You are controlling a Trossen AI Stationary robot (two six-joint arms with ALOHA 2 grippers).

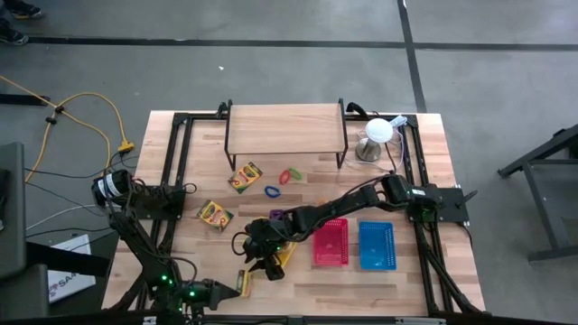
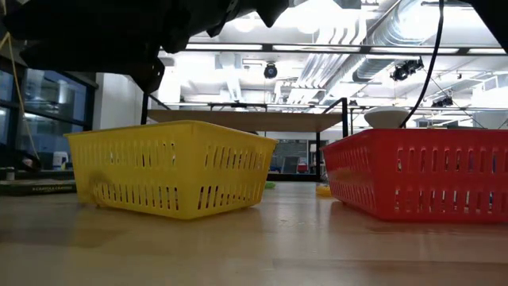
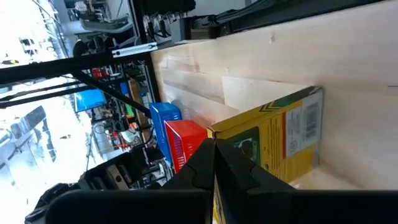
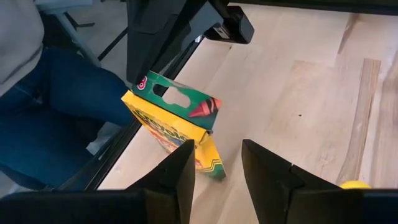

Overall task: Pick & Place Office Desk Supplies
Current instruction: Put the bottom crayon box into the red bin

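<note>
Bright ceiling lights (image 2: 238, 48) glare across the low view's top (arms silhouetted black); tabletop (image 1: 298, 171) evenly lit overhead.

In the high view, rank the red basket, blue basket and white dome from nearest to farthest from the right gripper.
Measured from the right gripper, low on the table left of the baskets:
1. Red basket, just to its right.
2. Blue basket, beyond the red one, same row.
3. White dome, far corner by the wooden shelf.
</note>
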